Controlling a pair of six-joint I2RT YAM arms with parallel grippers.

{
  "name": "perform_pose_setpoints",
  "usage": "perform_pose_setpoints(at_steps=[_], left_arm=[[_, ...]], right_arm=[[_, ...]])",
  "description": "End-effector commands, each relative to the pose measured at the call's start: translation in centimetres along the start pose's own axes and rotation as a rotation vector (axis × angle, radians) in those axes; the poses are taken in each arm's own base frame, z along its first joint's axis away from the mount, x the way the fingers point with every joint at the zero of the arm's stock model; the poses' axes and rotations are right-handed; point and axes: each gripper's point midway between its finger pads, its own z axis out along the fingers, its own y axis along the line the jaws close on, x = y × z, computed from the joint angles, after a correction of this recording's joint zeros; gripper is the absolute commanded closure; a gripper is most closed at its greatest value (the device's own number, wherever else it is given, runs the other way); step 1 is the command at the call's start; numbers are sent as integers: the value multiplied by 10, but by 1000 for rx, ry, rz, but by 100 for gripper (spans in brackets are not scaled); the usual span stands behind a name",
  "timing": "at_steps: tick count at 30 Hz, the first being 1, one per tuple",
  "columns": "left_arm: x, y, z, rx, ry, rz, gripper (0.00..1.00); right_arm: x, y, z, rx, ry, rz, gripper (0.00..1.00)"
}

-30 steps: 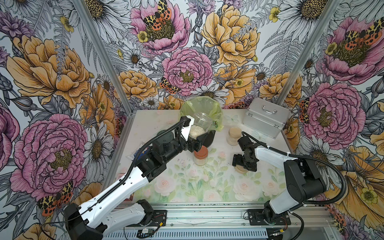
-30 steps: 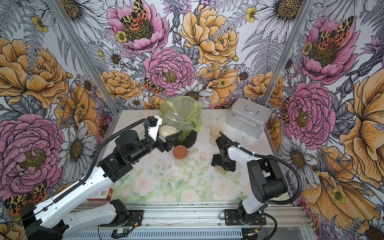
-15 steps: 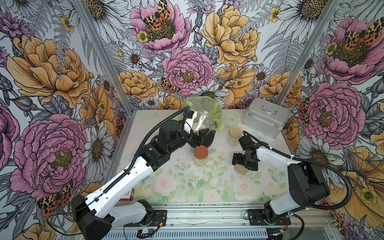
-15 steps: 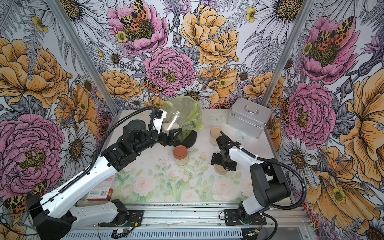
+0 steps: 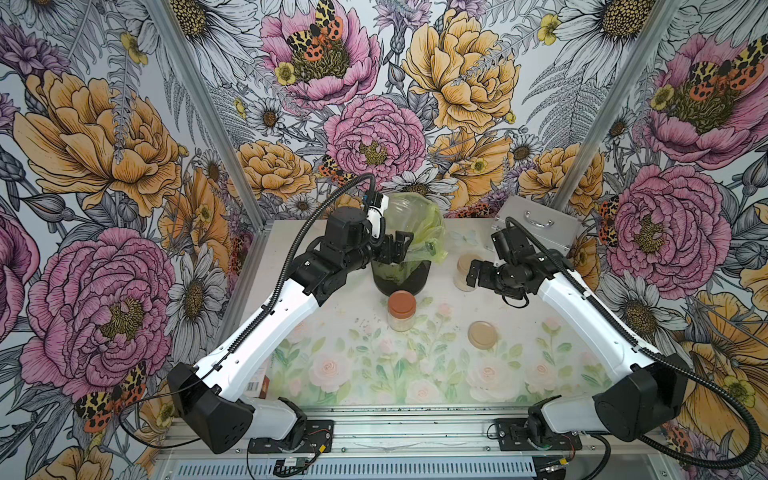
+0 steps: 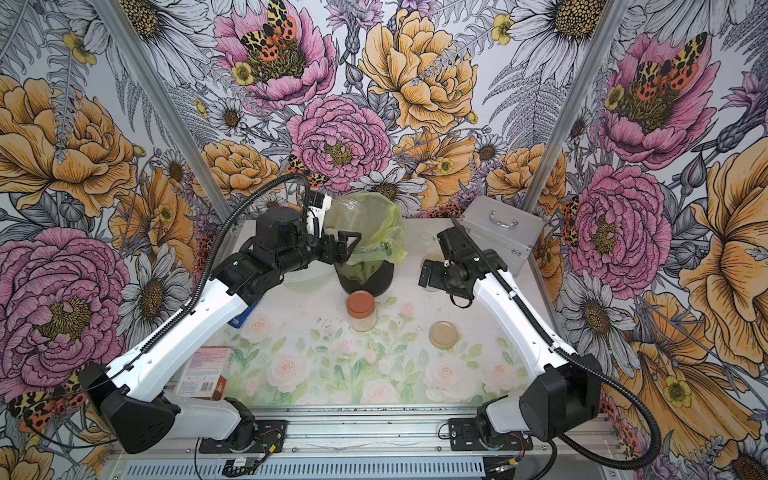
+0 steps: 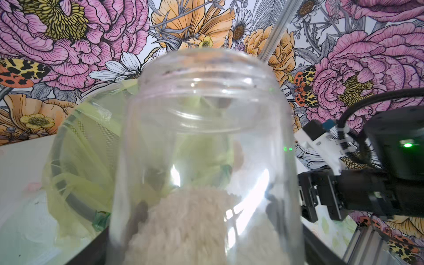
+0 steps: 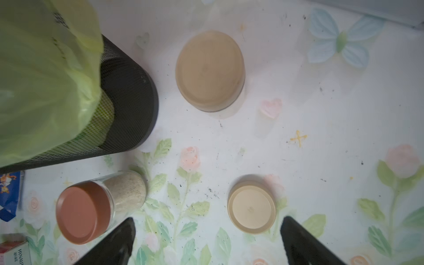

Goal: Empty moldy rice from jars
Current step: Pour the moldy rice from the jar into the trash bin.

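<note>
Moldy rice (image 7: 190, 229) sits unpoured in the lidless jar (image 7: 206, 137) your left tool (image 5: 395, 249) clamps at the bin (image 5: 415, 282), upper centre of the frame. The red-lidded jar (image 5: 401, 309) and beige-lidded jar (image 5: 464, 272) are yet to be emptied. Your right tool (image 8: 207, 221) hangs spread, empty.

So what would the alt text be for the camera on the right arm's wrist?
The open right gripper looks down on a floral table where a loose beige lid lies. Around it stand a rice jar with a reddish-brown lid, a beige-lidded jar, and a dark mesh bin lined with a yellow-green bag.
</note>
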Motion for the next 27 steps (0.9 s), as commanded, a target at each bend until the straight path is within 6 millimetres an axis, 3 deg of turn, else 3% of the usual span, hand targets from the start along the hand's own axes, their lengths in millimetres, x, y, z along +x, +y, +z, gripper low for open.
perform_pose_setpoints(at_steps=[1, 6, 11, 20, 25, 27], left_arm=[[-31, -11, -16, 54, -43, -57, 100], [-29, -9, -12, 57, 34, -99, 100], [-29, -1, -6, 53, 124, -168, 100], [-35, 13, 8, 49, 251, -336, 100], [-29, 12, 14, 46, 335, -400, 100], [-17, 18, 28, 29, 399, -441, 100]], right_arm=[[-15, 15, -26, -25, -40, -39, 0], [-38, 41, -53, -117, -105, -39, 0], [-50, 58, -67, -170, -136, -50, 0], [-55, 77, -70, -218, -149, -63, 0], [-57, 87, -67, -249, -163, -64, 1], [-59, 89, -63, -255, -169, -63, 0]])
